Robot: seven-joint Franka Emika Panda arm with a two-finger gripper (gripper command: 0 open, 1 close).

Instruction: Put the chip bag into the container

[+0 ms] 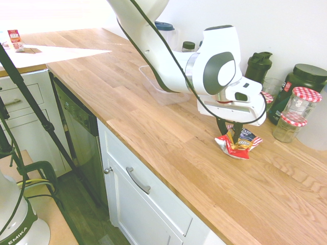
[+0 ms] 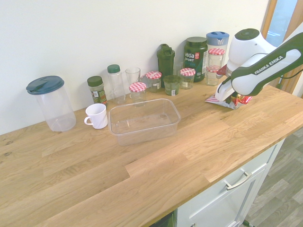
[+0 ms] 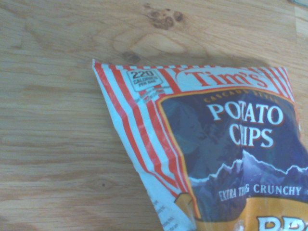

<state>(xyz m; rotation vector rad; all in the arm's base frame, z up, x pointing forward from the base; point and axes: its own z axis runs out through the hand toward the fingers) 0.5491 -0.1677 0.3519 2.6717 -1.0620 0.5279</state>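
Note:
The chip bag (image 1: pixel 240 145) (image 2: pixel 242 100) lies crumpled on the wooden counter, red-striped edges around a dark blue and yellow front. The wrist view shows its print (image 3: pixel 231 144) from close by. My gripper (image 1: pixel 230 133) (image 2: pixel 232 97) is down on the bag, which bunches up under the hand. Whether it pinches the foil does not show. The container (image 1: pixel 153 87) (image 2: pixel 142 136), a clear shallow plastic tub, stands empty further along the counter, well apart from the bag and partly behind my arm in the first exterior view.
Along the wall stand jars with red-checked lids (image 1: pixel 294 122) (image 2: pixel 187 75), a dark shaker bottle (image 2: pixel 165 59), a dark Vega tub (image 2: pixel 195 56), glasses, a white mug (image 2: pixel 97 115) and a clear pitcher with a blue lid (image 2: pixel 49 101). The counter's front edge (image 1: pixel 168 171) runs well away from the bag.

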